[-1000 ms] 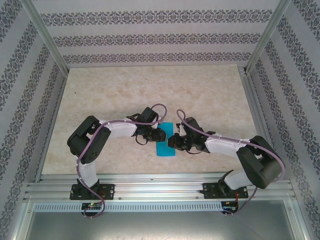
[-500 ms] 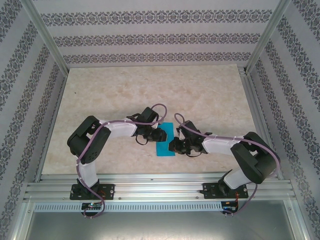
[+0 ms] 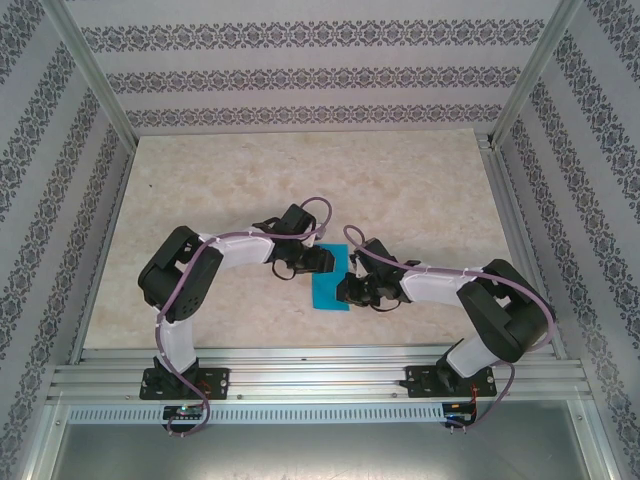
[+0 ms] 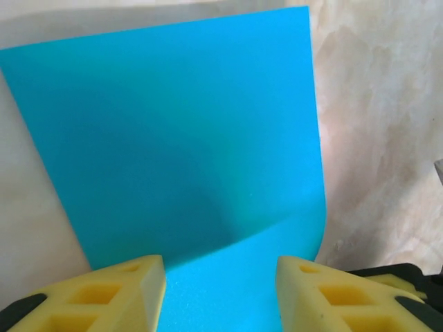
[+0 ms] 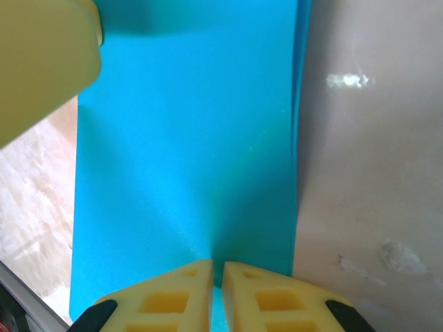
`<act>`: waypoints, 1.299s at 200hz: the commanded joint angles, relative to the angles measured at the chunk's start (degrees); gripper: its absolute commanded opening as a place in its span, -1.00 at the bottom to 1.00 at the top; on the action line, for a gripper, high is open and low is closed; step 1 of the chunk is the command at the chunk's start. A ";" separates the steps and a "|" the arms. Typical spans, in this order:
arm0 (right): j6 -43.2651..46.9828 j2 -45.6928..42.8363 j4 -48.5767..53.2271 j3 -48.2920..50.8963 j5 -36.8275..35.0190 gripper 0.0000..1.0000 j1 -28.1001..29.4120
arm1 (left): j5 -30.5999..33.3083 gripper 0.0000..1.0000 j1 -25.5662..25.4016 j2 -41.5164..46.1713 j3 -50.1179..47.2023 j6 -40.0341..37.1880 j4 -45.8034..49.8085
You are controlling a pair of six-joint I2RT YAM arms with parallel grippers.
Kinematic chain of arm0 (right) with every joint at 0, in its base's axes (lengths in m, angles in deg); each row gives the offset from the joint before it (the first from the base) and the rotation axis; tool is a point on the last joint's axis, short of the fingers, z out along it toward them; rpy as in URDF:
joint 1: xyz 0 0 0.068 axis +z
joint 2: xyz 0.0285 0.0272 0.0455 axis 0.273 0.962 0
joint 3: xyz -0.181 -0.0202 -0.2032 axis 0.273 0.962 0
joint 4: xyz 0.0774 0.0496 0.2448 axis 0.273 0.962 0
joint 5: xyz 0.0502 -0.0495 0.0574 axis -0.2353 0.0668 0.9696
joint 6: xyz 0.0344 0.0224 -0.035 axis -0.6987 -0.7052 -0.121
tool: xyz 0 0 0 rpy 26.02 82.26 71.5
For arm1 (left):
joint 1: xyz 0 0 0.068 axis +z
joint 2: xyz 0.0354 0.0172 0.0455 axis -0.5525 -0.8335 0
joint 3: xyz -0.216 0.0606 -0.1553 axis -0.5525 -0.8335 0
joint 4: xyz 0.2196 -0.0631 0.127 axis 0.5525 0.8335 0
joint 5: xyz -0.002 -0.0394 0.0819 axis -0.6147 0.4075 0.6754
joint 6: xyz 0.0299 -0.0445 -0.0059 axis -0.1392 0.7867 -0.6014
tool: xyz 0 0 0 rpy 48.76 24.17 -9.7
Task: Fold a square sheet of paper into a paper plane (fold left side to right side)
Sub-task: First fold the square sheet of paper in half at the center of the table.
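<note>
The square sheet of paper (image 3: 329, 288) is bright cyan and lies doubled over on the marble table between both arms. In the left wrist view the paper (image 4: 187, 138) curves up in a soft bend toward the camera. My left gripper (image 4: 221, 266) is open, its yellow fingers wide apart over the sheet's near part. My right gripper (image 5: 217, 266) is shut on the paper's near edge, with two layers (image 5: 187, 138) stretching away from it. The left gripper's finger (image 5: 41, 62) shows at that view's top left. From above, the left gripper (image 3: 322, 260) and right gripper (image 3: 345, 290) flank the sheet. No paper plane is in view.
The marble table (image 3: 250, 180) stretches wide behind and to both sides of the paper. Aluminium rails (image 3: 320, 375) run along the near edge where the arm bases are bolted. Patterned walls and metal posts enclose the table.
My left gripper's jaws have opened and it has drawn back slightly from the paper. The right arm has shifted a little left, still pinching the sheet.
</note>
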 commanded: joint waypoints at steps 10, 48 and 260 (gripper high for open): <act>1.98 4.39 7.69 2.71 -7.65 -0.69 0.56 | 3.19 -0.02 2.00 -2.45 3.34 -1.86 0.57; 2.13 4.32 8.30 2.50 -8.05 -0.70 0.63 | 3.51 -0.01 3.95 -3.30 4.81 -2.13 0.71; 2.13 4.23 9.68 1.03 -8.94 -0.69 0.64 | -6.16 -0.51 2.34 2.99 -5.95 0.81 -15.71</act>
